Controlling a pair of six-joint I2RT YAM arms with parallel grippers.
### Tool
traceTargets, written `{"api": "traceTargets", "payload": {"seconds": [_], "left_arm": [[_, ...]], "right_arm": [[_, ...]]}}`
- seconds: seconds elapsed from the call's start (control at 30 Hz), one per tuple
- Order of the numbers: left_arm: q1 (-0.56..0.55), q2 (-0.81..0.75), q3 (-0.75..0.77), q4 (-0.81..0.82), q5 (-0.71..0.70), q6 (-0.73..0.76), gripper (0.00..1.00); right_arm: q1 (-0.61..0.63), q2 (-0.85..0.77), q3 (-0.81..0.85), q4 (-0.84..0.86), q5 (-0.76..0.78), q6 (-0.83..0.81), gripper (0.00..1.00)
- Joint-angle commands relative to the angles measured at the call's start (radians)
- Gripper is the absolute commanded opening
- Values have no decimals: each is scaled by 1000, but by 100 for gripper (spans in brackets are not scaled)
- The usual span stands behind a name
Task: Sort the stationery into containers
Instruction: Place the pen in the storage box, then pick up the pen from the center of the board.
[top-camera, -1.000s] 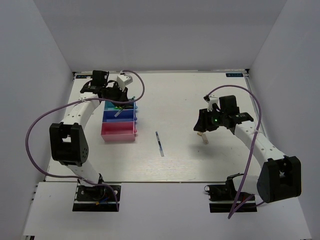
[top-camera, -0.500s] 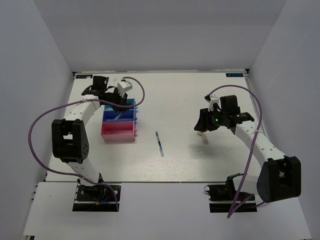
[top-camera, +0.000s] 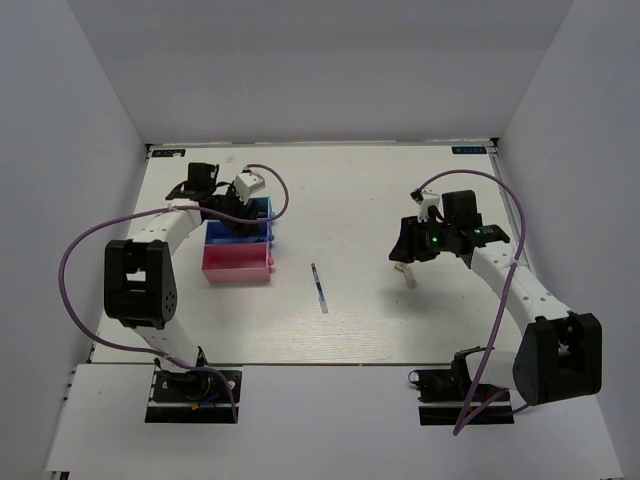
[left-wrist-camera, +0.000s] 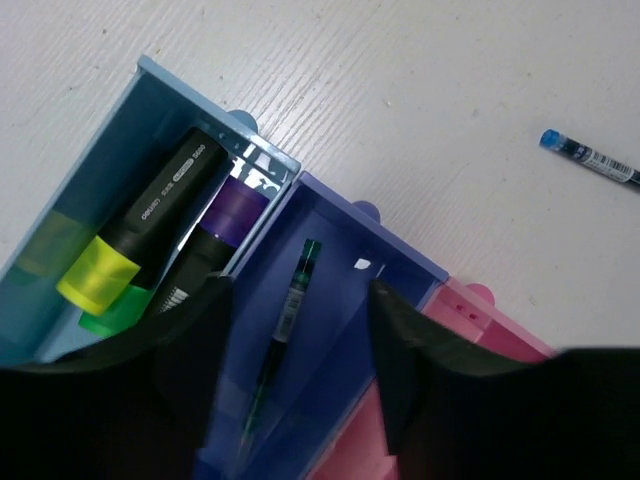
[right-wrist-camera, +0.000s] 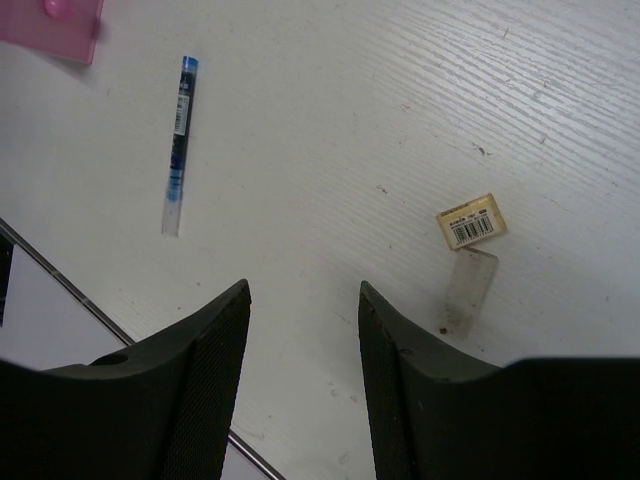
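Observation:
My left gripper (left-wrist-camera: 300, 292) is open and empty above the dark blue tray (left-wrist-camera: 345, 215); in the top view it (top-camera: 235, 212) hides part of the back of the tray row. A green pen (left-wrist-camera: 285, 330) lies in the dark blue tray. The light blue tray (left-wrist-camera: 150, 78) holds the yellow (left-wrist-camera: 130, 250), purple (left-wrist-camera: 235, 210) and green (left-wrist-camera: 115, 322) highlighters. The pink tray (top-camera: 238, 268) is the nearest one. A blue pen (top-camera: 318, 287) lies on the table mid-way; it also shows in the right wrist view (right-wrist-camera: 178, 145). My right gripper (right-wrist-camera: 303, 290) is open and empty, with the cream piece (right-wrist-camera: 470, 222) just to its right.
The three trays stand joined in a row at the left of the white table (top-camera: 360, 200). A clear strip (right-wrist-camera: 468, 288) lies against the cream piece. White walls enclose the table at the back and both sides. The blue pen's tip shows in the left wrist view (left-wrist-camera: 590, 160).
My left gripper has shifted a little nearer along the tray row, from over the light blue tray towards the dark blue one. The right arm has not moved.

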Motion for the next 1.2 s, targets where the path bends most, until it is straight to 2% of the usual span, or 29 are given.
{"api": "traceTargets", "payload": {"seconds": [0.0, 0.03, 0.07, 0.1, 0.17, 0.23, 0.27, 0.3, 0.33, 0.4, 0.43, 0.47, 0.5, 0.53, 0.57, 0.6, 0.63, 0.67, 0.7, 0.73, 0.77, 0.87, 0.9, 0.97, 1.03, 1.17], "left_arm": [[-16, -117, 10, 52, -16, -41, 61], [-20, -142, 18, 48, -12, -70, 54], [-28, -154, 32, 54, -12, -104, 42], [-54, -170, 41, 66, -22, -136, 13], [-89, -226, 53, 95, -70, -238, 0], [-141, -262, 76, 105, -131, -365, 0], [-189, -280, 79, 96, -145, -406, 3], [-214, -298, 66, 94, -165, -428, 9], [-293, -306, 55, 109, -206, -471, 22], [-350, -322, 18, 132, -287, -545, 23], [-449, -322, 0, 137, -335, -607, 30], [-488, -317, -5, 140, -578, -722, 29], [-520, -282, 13, 72, -639, -764, 26], [-581, -259, 30, 30, -700, -845, 23], [-624, -210, 109, -13, -836, -956, 15], [-649, -160, 140, -105, -852, -1011, 9], [-656, -136, 171, -197, -852, -1092, 2], [-669, -86, 253, -237, -842, -1155, 0], [-674, -46, 274, -313, -846, -1189, 0], [-682, -12, 309, -366, -851, -1265, 0], [-698, -1, 319, -395, -896, -1295, 8], [-726, 39, 331, -438, -981, -1396, 21], [-734, 68, 349, -472, -1016, -1455, 33], [-737, 86, 355, -504, -1024, -1493, 35], [-726, 111, 346, -515, -1012, -1546, 42], [-732, 160, 316, -497, -981, -1588, 43]], "right_arm": [[-6, -17, -2, 27, -22, 2, 51], [-7, -17, -4, 27, -24, 2, 51], [-7, -18, -2, 28, -24, 1, 51], [-10, -21, -4, 28, -22, 1, 51], [-7, -23, -5, 30, -19, 2, 51], [-7, -27, -9, 30, -8, 1, 51], [-6, -27, -12, 33, -4, -7, 54], [-9, -29, -10, 35, 2, -14, 74], [-7, -29, -9, 35, 4, -24, 90], [-7, -26, -7, 35, -16, -34, 90], [-7, -20, 2, 24, -30, -45, 90], [-7, -7, 11, -2, -54, -44, 90], [-7, 5, 24, -13, -86, -76, 90], [-10, 11, 25, -22, -90, -77, 52], [-11, 20, 28, -25, -85, -59, 21], [-11, 26, 31, -27, -75, -56, 0], [-11, 25, 31, -25, -29, -56, 0], [-9, 25, 30, -19, -7, -54, 0], [-11, 17, 30, -18, 14, -54, 0], [-11, 14, 28, -15, 74, -56, 19], [-12, 10, 30, -13, 96, -56, 31], [-12, 2, 25, -8, 151, -56, 55], [-12, -1, 24, -2, 157, -56, 55], [-9, -6, 22, -2, 165, -56, 55], [-11, -4, 21, 1, 165, -56, 55], [-12, 0, 24, 2, 165, -56, 55]]}}
